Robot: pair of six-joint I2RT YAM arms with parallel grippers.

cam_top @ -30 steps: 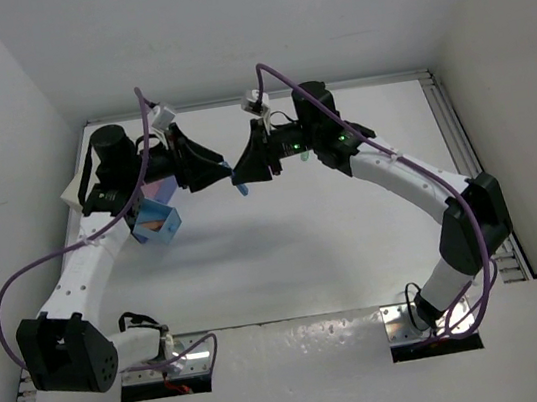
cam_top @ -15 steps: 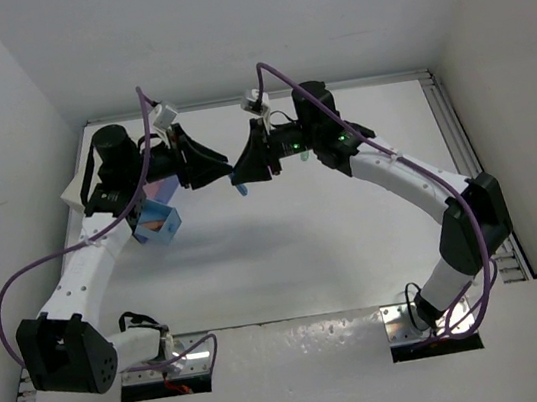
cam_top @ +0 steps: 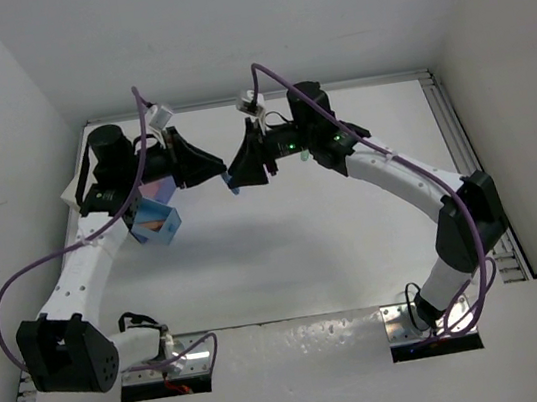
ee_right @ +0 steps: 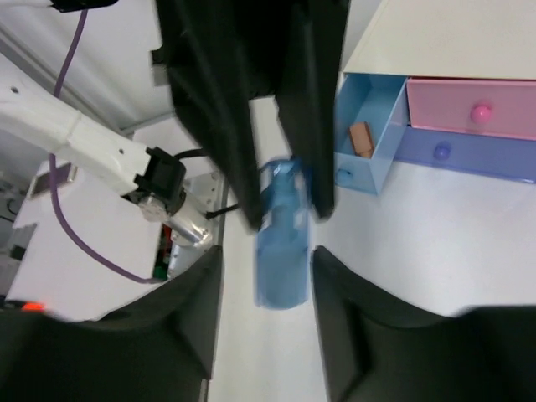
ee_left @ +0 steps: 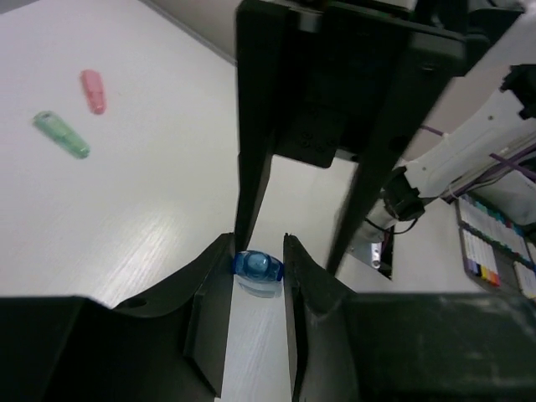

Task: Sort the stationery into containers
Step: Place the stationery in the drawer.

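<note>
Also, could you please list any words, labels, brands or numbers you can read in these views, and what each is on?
None can be read.
On the panel with coloured strips, left wrist view: marks too small to read.
On the blue marker: blurred, no print visible.

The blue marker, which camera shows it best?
Right wrist: the blue marker shows at full length, though blurred. Left wrist gives only its end, in sharp focus; the top view shows just a blue speck.
</note>
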